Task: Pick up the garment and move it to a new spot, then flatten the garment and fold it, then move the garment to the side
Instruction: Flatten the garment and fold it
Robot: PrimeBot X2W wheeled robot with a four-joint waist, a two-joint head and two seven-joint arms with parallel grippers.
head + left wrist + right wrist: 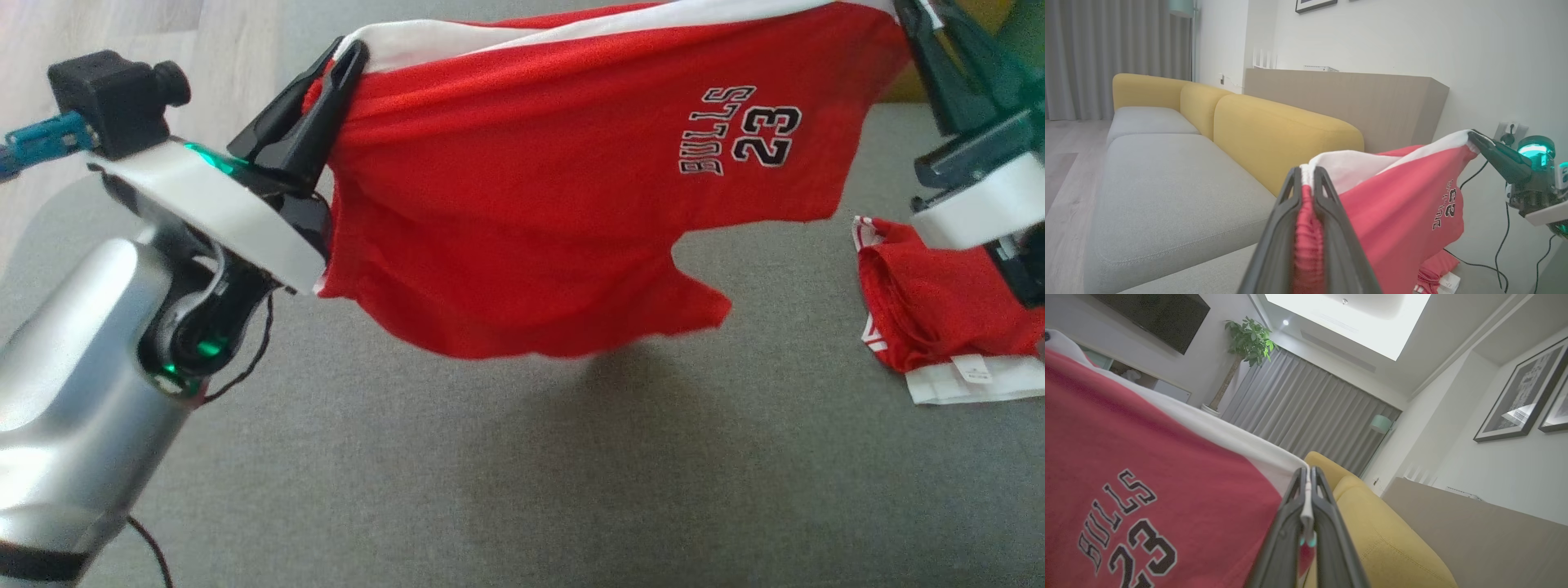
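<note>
The garment (555, 204) is a red pair of shorts with a white side stripe and "BULLS 23" printed on it. It hangs stretched in the air above the grey sofa seat (571, 474). My left gripper (347, 57) is shut on its left waistband corner, with bunched red cloth between the fingers (1308, 192). At the top right my right gripper (910, 16) is shut on a leg hem corner, the white stripe pinched between its fingers (1307, 486). The garment (1400, 212) spans between both grippers, and the lower edge dangles free, clear of the seat.
A second red and white garment (939, 318) lies folded on the seat at the right. Yellow sofa backrests (1274, 134) run along the far side. A wall socket with cables (1506, 134) sits behind the right arm. Wooden floor (98, 33) lies beyond the seat's left edge.
</note>
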